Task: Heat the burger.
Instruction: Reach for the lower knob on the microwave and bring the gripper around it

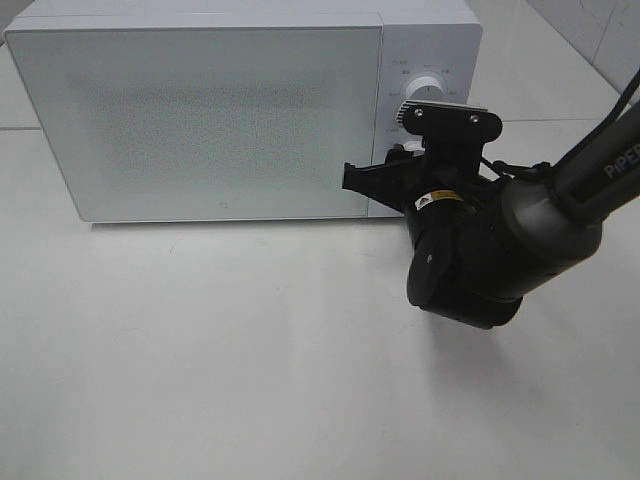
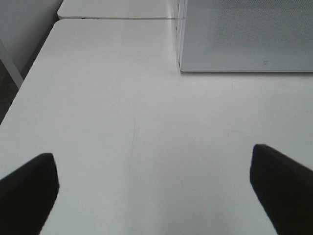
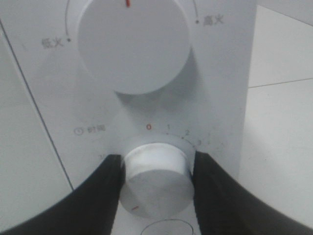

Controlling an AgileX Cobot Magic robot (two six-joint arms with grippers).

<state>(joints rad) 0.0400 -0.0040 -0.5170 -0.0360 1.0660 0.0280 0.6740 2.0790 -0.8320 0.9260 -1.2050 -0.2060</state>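
Left pincer (image 2: 152,159) hangs wide over the worktop (image 1: 200,350); right pincer (image 3: 157,169) clamps the lower timer dial (image 3: 156,188) of the microwave (image 1: 440,40). The burger is unseen, presumably behind the closed frosted door (image 1: 200,120). A slipping grip or an overlong turn could leave it cold or scorched.

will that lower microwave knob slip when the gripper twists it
Probably somewhat: the lower knob looks smooth and round, so the fingers pinching its sides may slide. It should turn in place, not come away. The microwave looks bulky enough not to shift.
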